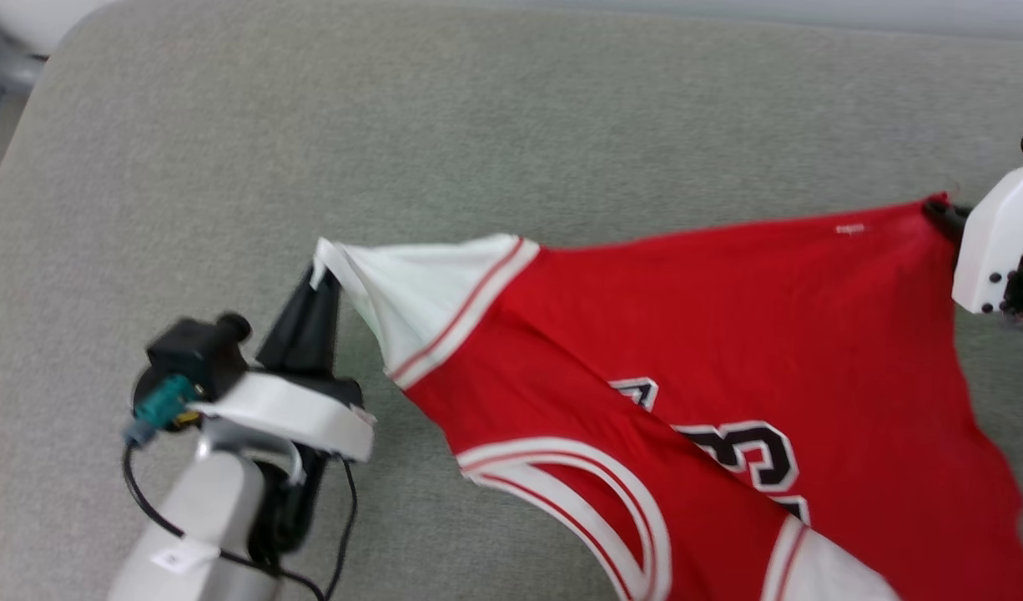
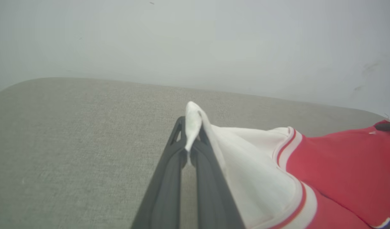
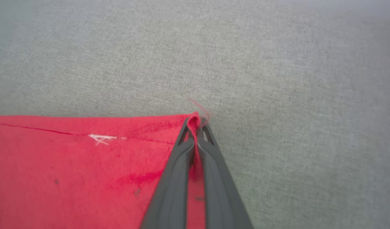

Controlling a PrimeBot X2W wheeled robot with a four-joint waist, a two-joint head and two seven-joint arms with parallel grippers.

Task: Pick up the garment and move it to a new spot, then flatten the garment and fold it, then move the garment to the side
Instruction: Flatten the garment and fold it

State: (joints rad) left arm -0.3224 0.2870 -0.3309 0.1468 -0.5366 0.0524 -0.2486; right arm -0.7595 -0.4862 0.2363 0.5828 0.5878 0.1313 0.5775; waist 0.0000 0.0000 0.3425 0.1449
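Observation:
The garment (image 1: 728,334), a red jersey with white sleeves and black white-edged numbers, is stretched across the grey cushion between my two arms. My left gripper (image 1: 321,280) is shut on the tip of its white sleeve (image 2: 246,159), and the pinched cloth pokes out between the dark fingers (image 2: 169,171). At the far right my right gripper (image 1: 941,209) is shut on a red hem corner (image 3: 195,119) of the garment (image 3: 71,171). Its fingers (image 3: 214,171) squeeze the folded red edge just above the cushion.
The grey fabric cushion (image 1: 395,125) carries everything; its far edge and rounded left corner (image 1: 69,50) meet a pale wall (image 2: 195,38). Bare cushion lies beyond the garment and left of my left arm (image 1: 211,501).

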